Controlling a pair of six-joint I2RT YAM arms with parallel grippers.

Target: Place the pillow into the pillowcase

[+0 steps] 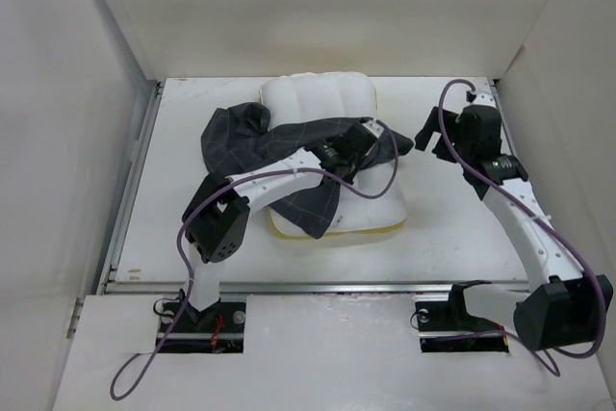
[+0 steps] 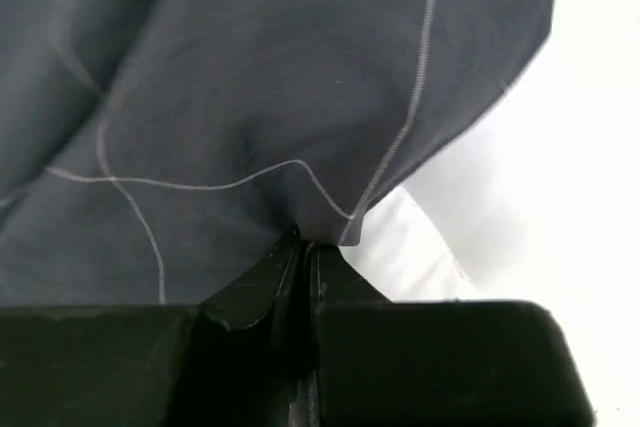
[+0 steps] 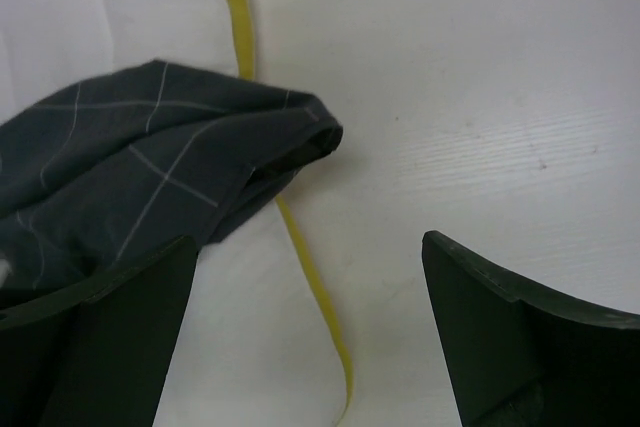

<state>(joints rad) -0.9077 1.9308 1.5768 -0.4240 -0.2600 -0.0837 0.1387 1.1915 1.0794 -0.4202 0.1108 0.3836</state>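
The pillow (image 1: 322, 98) lies mid-bench, its far edge near the back wall (image 1: 327, 7) at 12 o'clock and its yellow edging (image 1: 332, 235) facing 6 o'clock. The pillowcase (image 1: 236, 141) is draped on top of it, not around it. One bunch spills off the pillow's corner toward 10 o'clock, a band crosses to the 3 o'clock side, and a flap hangs down toward 6 o'clock, ending over the yellow edging. The left arm (image 1: 279, 175) reaches diagonally over the pillow. Its wrist view shows the left jaws pressed together on a small pinch of the checked cloth, with white pillow just beyond the cloth's edge. The right arm (image 1: 525, 223) curves up the 3 o'clock side. The right jaws stand wide apart and hold nothing, and a rounded corner of the pillowcase lies ahead of them across the yellow edging, toward the left finger. Bare bench (image 1: 462, 228) shows at 3 to 5 o'clock of the pillow, a wide strip at 9 o'clock, and a narrow one along the near rail.
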